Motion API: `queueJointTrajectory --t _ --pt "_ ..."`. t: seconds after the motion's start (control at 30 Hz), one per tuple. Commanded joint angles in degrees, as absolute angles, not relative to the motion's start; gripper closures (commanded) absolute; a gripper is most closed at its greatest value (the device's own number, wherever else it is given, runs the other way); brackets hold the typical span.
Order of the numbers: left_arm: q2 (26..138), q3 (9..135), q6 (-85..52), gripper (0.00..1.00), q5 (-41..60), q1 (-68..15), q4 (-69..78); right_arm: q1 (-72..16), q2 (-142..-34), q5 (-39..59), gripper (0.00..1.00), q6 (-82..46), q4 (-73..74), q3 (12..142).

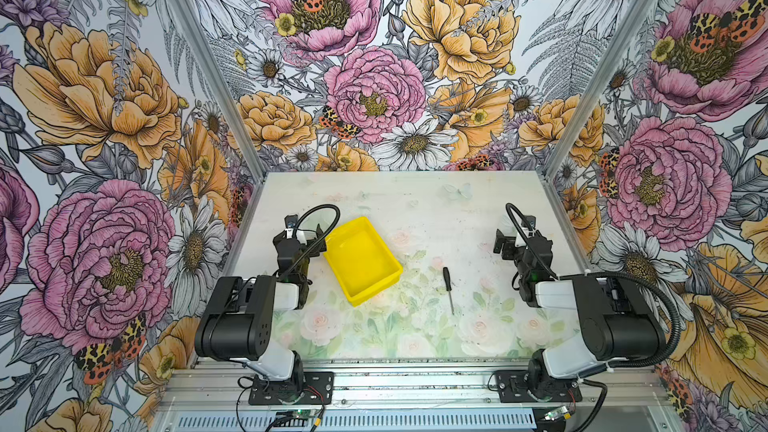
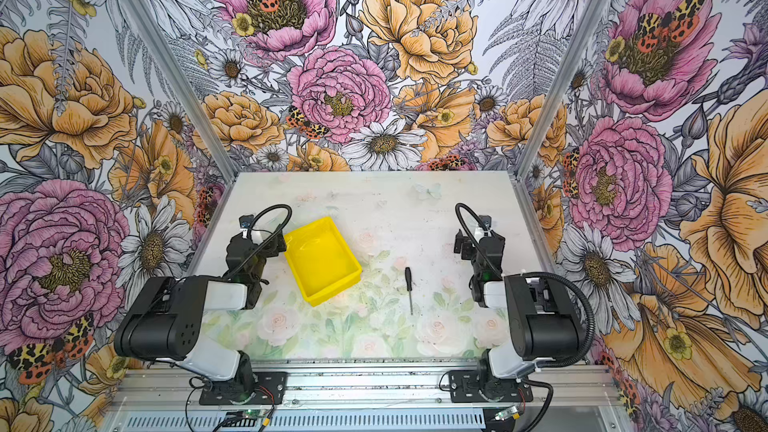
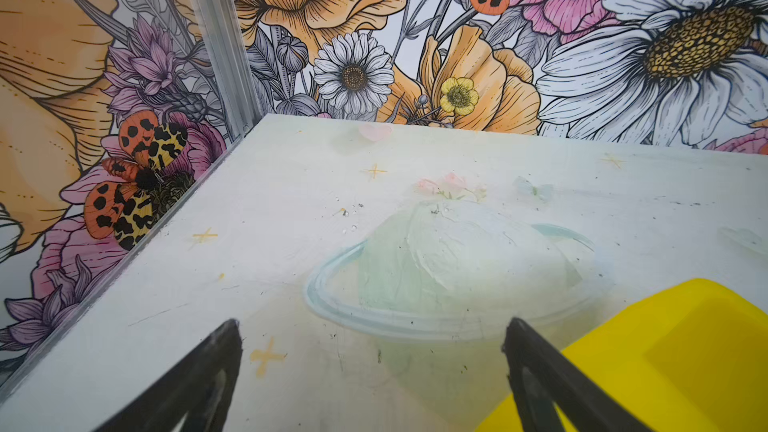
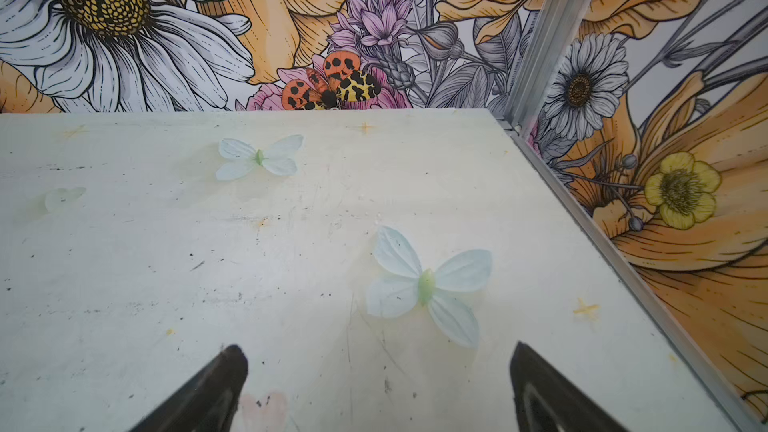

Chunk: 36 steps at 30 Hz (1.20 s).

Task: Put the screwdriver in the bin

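Flowered wallpaper (image 1: 374, 76) with peonies, daisies and spotted moths covers the three walls, and below it lies a pale counter (image 1: 415, 205) printed with faint roses. Left of the middle of this counter we see the yellow bin (image 1: 362, 261) (image 2: 322, 261) (image 3: 685, 347), turned askew to the counter's edges. Its far left corner sits just beside the left jaws. In the left wrist view the left jaws stand released and wide apart, with bare counter between them. One of them crosses in front of the bin's corner, and we cannot tell whether it touches.

The screwdriver (image 1: 449, 290) (image 2: 409, 290) lies flat on the counter to the right of the bin, clearly apart from it, in both top views. Its black handle points toward the far side and its thin metal shaft toward the near edge. It rests between the bin and the right arm (image 1: 615, 317), touching neither.

The right jaws are farther back on the right side, well apart from the screwdriver. In the right wrist view we see them spread wide and grasping nothing, above bare counter with pale painted butterflies (image 4: 428, 284). The left arm (image 1: 249, 317) is folded at the near left.
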State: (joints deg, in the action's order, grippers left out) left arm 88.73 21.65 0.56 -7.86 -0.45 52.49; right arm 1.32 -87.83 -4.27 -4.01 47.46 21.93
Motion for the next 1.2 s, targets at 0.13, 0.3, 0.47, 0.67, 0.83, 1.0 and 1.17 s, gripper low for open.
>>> queueJointTrajectory --t 0.13,0.3,0.47,0.67,0.83,1.0,1.17 --pt "88.6 22.0 0.7 0.01 -6.6 -0.1 52.9 1.3 -87.9 -3.5 0.01 -4.4 49.0 22.7" --pt "88.7 22.0 0.7 0.02 -6.6 -0.1 52.9 1.4 -88.0 -3.5 0.01 -4.3 49.1 22.7" --pt "88.7 22.0 0.7 0.01 -6.6 -0.1 52.9 1.3 -88.0 -3.5 0.01 -4.4 49.1 22.7" --pt "88.7 22.0 0.7 0.01 -6.6 -0.1 52.9 1.6 -88.1 -3.1 0.0 -4.5 48.8 23.0" --pt "88.7 22.0 0.7 0.01 -6.6 -0.1 52.9 1.6 -88.2 -3.6 0.0 -4.8 48.6 23.2" --pt "88.7 22.0 0.5 0.01 -6.3 0.0 52.9 1.6 -88.2 -3.8 0.01 -4.8 48.6 23.1" --pt "88.7 22.1 0.3 0.01 -5.9 0.3 52.4 1.6 -88.2 -3.9 0.01 -4.7 48.4 23.2"
